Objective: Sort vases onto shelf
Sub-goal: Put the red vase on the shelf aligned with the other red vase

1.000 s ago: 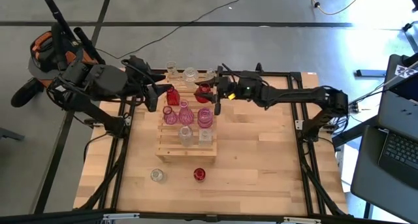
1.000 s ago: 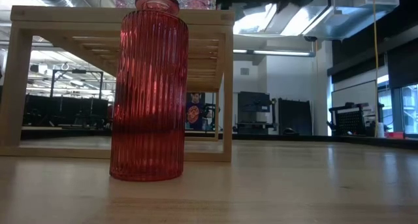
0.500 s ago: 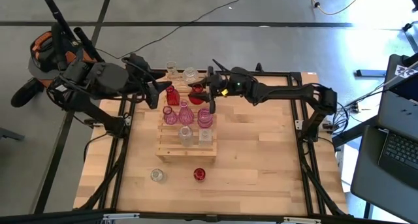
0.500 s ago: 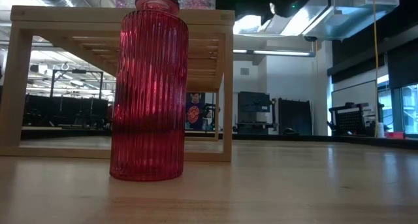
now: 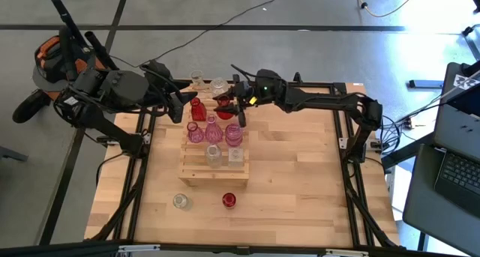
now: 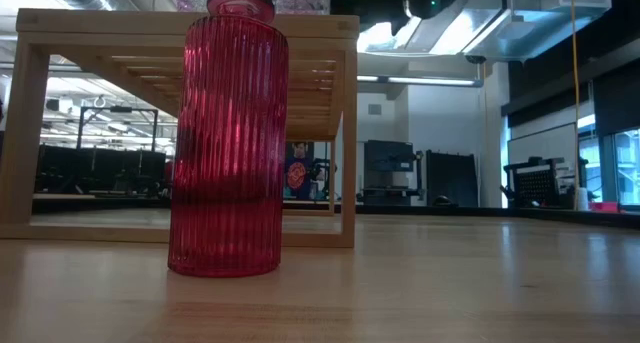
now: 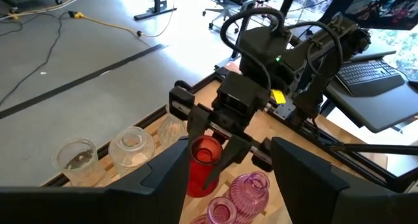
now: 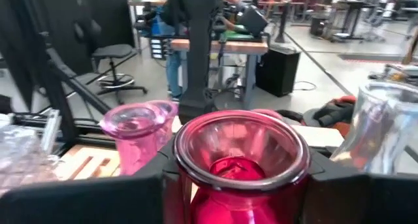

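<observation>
Two arms over far end of the shelf (image 5: 212,156). Right gripper (image 5: 231,103) reaches in from the right side, fingers closed partway on a red vase (image 5: 224,102), one finger each side of its body; right wrist view shows that vase's wide mouth (image 8: 240,152) gripped between both dark fingers. Vase sits at the top tier, near a clear round vase (image 5: 218,85) and another clear one (image 5: 197,79) at the back edge. Left gripper (image 5: 178,111) waits at the shelf's far-left corner, fingers apart, nothing between them; left wrist view looks past them at the right gripper (image 7: 217,151) and its vase.

Mid tiers: tall red bottle (image 5: 198,110), pink vases (image 5: 195,132) (image 5: 213,129) (image 5: 235,134). Lower tier: two clear pieces (image 5: 213,156) (image 5: 235,155).

Off shelf, on table (image 5: 292,182) near front edge: clear vase (image 5: 180,201) and ribbed red vase (image 5: 229,200), well apart from rack. Low view: ribbed red vase (image 6: 227,143) upright, close to camera, shelf frame (image 6: 345,133) behind.
</observation>
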